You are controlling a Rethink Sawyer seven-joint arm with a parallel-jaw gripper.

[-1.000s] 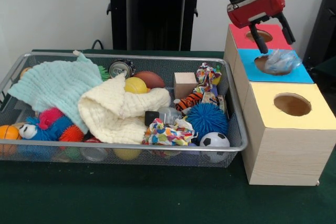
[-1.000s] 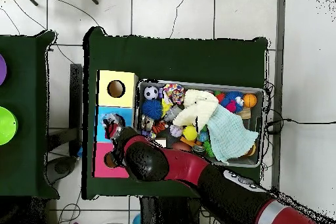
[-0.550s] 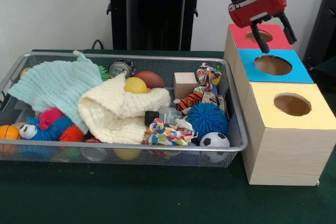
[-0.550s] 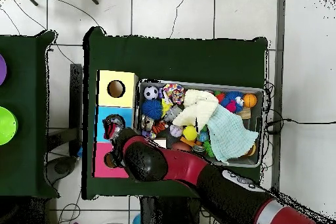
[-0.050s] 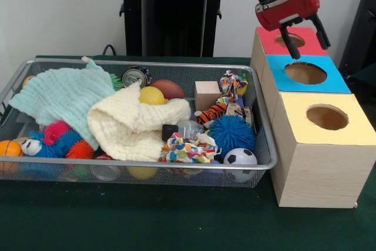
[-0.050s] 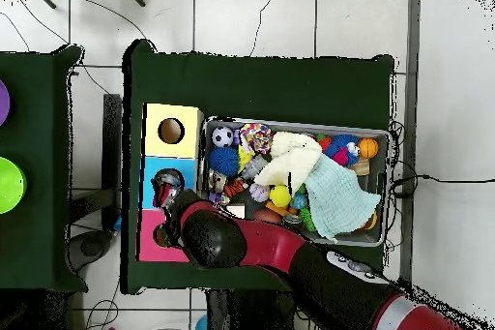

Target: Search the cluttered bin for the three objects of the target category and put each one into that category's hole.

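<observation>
Behind my table runs a plain pale wall (image 5: 59, 10), evenly lit. The table (image 5: 147, 221) wears a dark green cloth. From above, the floor (image 6: 251, 16) shows pale tiles with dark grout lines and thin cables trailing across it. A second green-topped table (image 6: 39, 152) sits off to one side, and a dark cable (image 6: 445, 179) snakes along the tiles opposite.
</observation>
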